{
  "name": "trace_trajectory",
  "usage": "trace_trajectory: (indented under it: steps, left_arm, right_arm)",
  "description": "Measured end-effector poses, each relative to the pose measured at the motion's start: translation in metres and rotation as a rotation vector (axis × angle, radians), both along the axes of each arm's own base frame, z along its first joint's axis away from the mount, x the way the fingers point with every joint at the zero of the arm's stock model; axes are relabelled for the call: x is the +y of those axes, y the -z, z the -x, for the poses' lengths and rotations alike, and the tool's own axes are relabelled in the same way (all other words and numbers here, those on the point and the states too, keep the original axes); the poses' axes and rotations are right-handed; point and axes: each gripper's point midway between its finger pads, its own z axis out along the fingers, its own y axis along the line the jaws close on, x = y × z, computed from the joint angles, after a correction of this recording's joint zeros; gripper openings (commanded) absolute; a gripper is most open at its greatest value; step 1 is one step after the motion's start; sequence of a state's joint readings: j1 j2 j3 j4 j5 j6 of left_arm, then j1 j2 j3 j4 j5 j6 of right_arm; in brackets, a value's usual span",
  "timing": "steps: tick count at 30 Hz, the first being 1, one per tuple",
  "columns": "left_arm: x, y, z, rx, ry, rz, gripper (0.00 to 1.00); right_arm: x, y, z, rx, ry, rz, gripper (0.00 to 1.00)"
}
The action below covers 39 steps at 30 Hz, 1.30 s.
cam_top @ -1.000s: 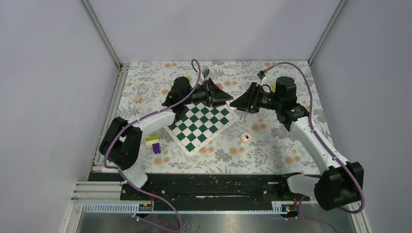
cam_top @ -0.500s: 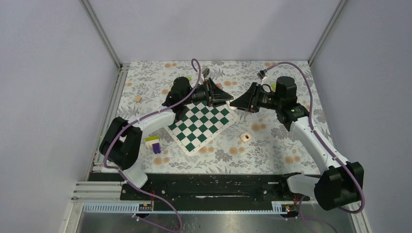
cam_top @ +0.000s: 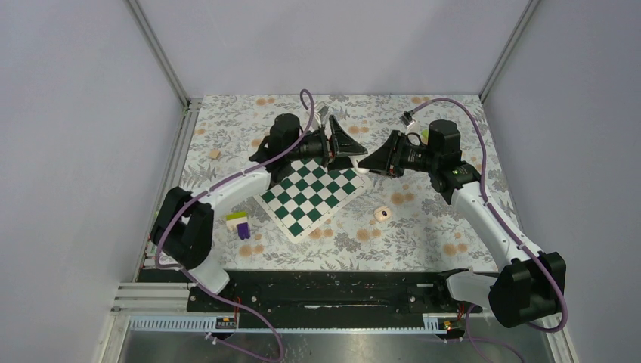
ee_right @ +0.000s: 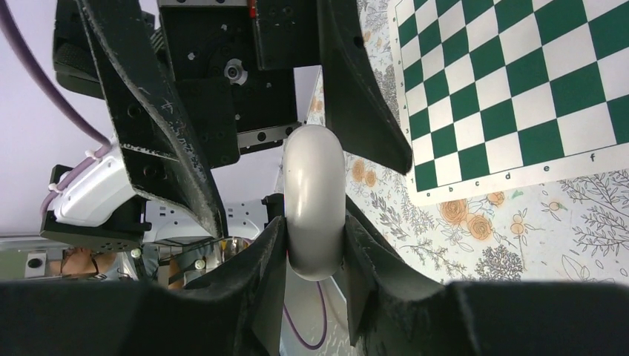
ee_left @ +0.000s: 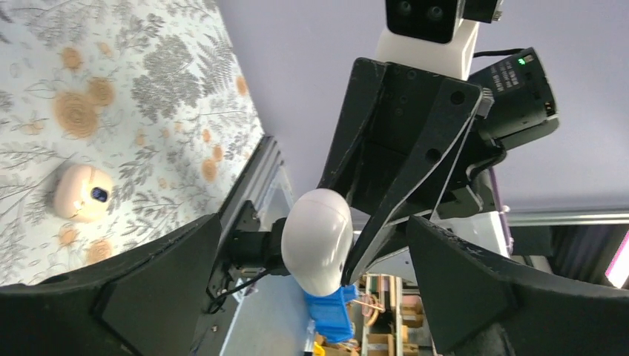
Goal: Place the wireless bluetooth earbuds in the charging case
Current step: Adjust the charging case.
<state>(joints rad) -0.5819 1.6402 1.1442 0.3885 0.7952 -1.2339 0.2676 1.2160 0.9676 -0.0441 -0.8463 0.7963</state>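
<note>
A white oval charging case is pinched between the fingers of my right gripper (ee_right: 314, 222), held in the air above the far edge of the chessboard. In the left wrist view the same case (ee_left: 317, 239) sits between the jaws of my left gripper (ee_left: 315, 230), which stand wide apart and do not touch it. From above, the left gripper (cam_top: 349, 145) and right gripper (cam_top: 364, 161) meet tip to tip. A beige object lies on the flowered cloth right of the board, dark hollow facing up, and also shows in the left wrist view.
A green-and-white chessboard (cam_top: 311, 189) lies tilted at the middle of the table. Stacked yellow, green and purple blocks (cam_top: 240, 224) sit to its left. A small tan block (cam_top: 215, 153) lies at the far left. Frame posts and walls close in the table.
My left gripper has opened wide and let go of the charging case. The right gripper closed on it a moment before and keeps hold. The arms have barely moved.
</note>
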Motion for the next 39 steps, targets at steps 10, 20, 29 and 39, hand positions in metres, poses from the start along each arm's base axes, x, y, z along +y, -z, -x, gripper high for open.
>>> trace_trajectory:
  steps: [10,20,29,39]
  left_arm:
    - [0.039,-0.011,-0.015,-0.163,-0.248,-0.181,0.99]
    - [0.069,-0.062,0.018,-0.89,-0.401,-0.377,0.99]
    - [0.059,0.001,0.065,-1.529,-0.061,-0.648,0.95]
    - [0.056,0.005,0.082,-1.758,0.063,-0.671,0.87]
  right_arm:
    - [-0.002,0.009,0.002,0.057,0.016,0.024,0.0]
    - [0.001,0.016,-0.004,0.228,0.037,0.018,0.0]
    - [0.001,0.007,0.02,0.348,0.029,-0.05,0.0]
    - [0.002,-0.003,0.049,0.486,-0.036,-0.095,0.0]
